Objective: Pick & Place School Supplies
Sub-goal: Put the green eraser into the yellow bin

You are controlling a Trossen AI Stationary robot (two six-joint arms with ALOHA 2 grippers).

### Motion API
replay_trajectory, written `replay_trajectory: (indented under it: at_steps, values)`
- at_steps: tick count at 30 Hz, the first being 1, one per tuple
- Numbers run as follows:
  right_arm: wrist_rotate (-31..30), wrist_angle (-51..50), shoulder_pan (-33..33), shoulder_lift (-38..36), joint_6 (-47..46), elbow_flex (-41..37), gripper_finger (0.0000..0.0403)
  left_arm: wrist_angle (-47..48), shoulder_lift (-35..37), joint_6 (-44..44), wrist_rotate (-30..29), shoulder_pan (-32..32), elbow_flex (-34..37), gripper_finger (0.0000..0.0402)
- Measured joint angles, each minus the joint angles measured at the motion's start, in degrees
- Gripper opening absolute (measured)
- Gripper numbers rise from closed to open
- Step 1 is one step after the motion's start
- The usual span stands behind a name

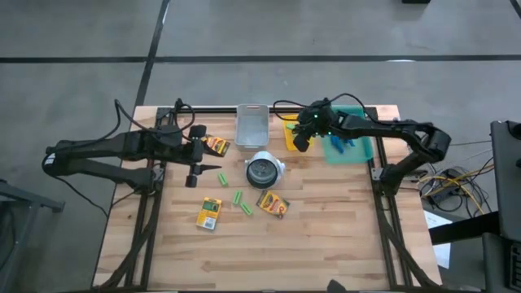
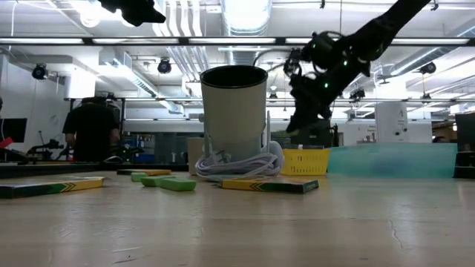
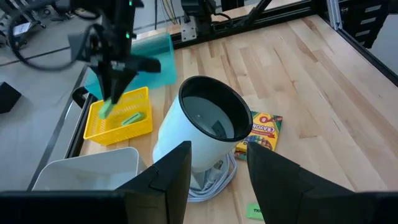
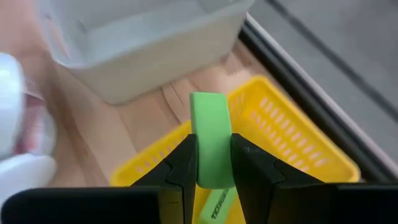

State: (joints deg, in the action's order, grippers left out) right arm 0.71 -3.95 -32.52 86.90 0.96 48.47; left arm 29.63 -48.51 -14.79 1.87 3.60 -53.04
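My right gripper (image 4: 212, 163) is shut on a short light-green stick (image 4: 211, 134) and hovers over a yellow basket (image 1: 291, 135) at the table's far side. Another green stick (image 3: 132, 118) lies in that basket. Three more green sticks (image 1: 238, 198) lie flat on the wood at mid-table. Three yellow-and-green crayon boxes (image 1: 216, 146) (image 1: 209, 213) (image 1: 273, 203) also lie flat there. Blue-handled tools (image 1: 338, 145) rest in a teal tray (image 1: 358, 150). My left gripper (image 3: 217, 177) hangs open above the table's left side and holds nothing. My right gripper pinches the green stick's two long sides (image 4: 211, 174) between its two fingers. The stick runs along the fingers and juts out past their tips. The fingers slant down from the table's right side. The stick is lifted clear above the yellow basket.
A white cup (image 1: 264, 169) stands upright at mid-table on a coiled white cord (image 2: 237, 165), its mouth facing up. A clear plastic bin (image 1: 251, 126) stands left of the yellow basket. Bare wood spreads along the near edge.
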Motion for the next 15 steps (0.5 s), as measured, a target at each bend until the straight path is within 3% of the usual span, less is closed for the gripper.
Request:
replay_trajectory:
  at_steps: [15]
  values:
    - [0.97, 3.40, -2.82, 9.63, -5.82, -0.02, 0.0085, 0.00, 0.00, -0.02, 0.00, 0.04, 0.00, 0.0161]
